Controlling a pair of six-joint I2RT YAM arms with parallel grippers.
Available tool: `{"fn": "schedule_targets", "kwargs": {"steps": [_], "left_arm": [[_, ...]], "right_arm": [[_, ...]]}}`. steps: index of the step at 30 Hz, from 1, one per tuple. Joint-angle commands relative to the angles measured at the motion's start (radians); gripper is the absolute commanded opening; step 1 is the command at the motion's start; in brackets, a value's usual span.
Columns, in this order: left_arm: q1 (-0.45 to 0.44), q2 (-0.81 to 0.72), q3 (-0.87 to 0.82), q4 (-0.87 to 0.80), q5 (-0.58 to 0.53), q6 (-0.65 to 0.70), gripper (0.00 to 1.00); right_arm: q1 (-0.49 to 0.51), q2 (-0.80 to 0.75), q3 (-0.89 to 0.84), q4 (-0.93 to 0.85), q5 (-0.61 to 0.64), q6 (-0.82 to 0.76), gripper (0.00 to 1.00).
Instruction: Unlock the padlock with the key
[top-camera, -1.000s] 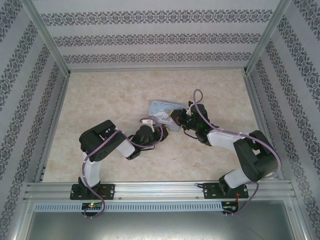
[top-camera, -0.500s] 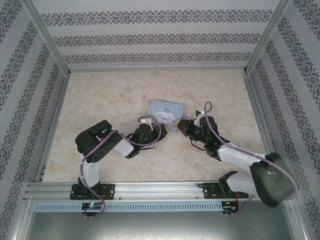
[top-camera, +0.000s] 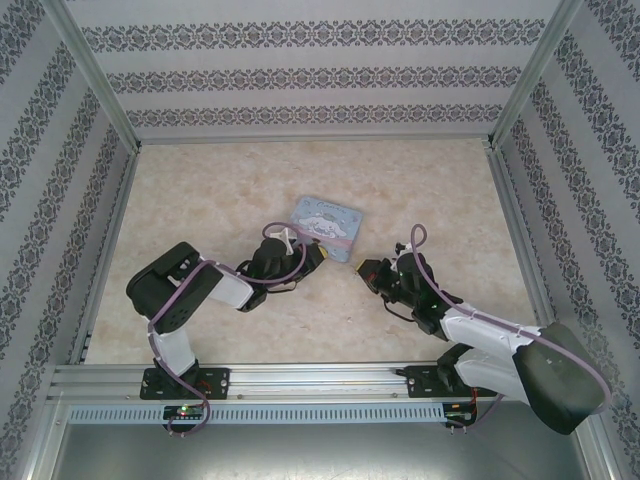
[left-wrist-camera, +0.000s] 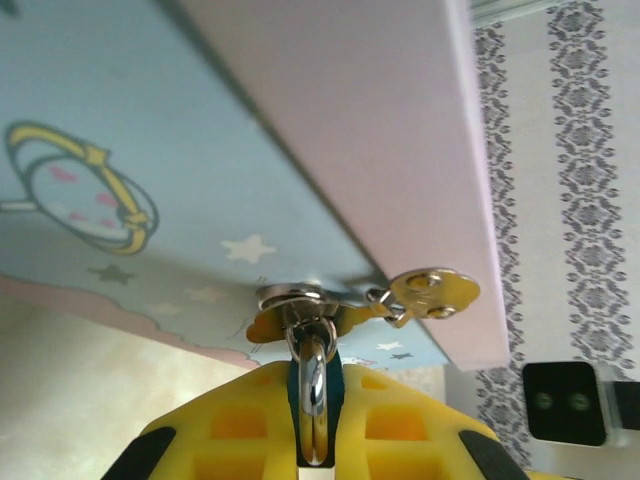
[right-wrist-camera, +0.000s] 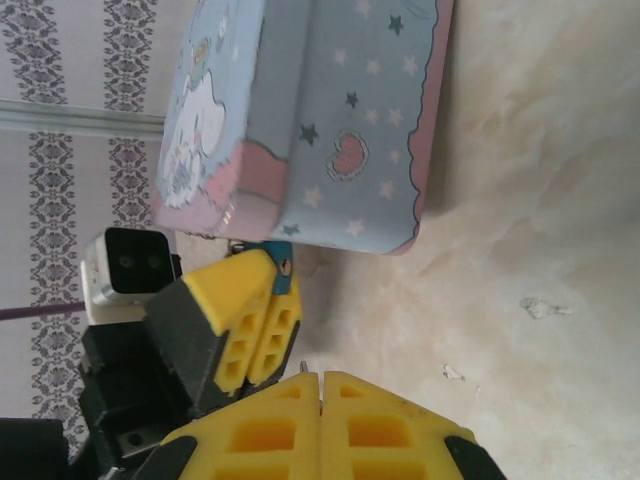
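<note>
The padlock (right-wrist-camera: 283, 271) is pinched between the yellow fingers of the left gripper (left-wrist-camera: 313, 400), at the near edge of the cartoon tin (right-wrist-camera: 350, 110) on the marbled table (right-wrist-camera: 540, 200). Its long axis is laid across the fingers. The silver shackle (left-wrist-camera: 313, 345) is pointed out to the side of the fingers and is threaded through the tin's hasp (left-wrist-camera: 290, 299). The right gripper (right-wrist-camera: 320, 385) is pressed together on the key (right-wrist-camera: 303, 368), a thin sliver aimed towards the padlock's blue body but kept apart from it.

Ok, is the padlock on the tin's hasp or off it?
On: the padlock has its shackle through the hasp of the tin, body clamped in the left gripper.
</note>
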Motion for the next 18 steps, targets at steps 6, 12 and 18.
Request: {"fn": "schedule_targets", "kwargs": {"steps": [6,12,18], "left_arm": [[0.02,-0.064,0.024,0.021,0.102,-0.072,0.0],[0.022,-0.061,0.019,0.082,0.128,-0.161,0.0],[0.023,-0.051,0.011,0.172,0.131,-0.271,0.0]], "right_arm": [[0.042,0.067,0.025,0.092,0.055,0.067,0.0],[0.047,0.099,0.024,0.143,0.067,0.126,0.0],[0.055,0.105,0.024,0.185,0.083,0.179,0.0]]}}
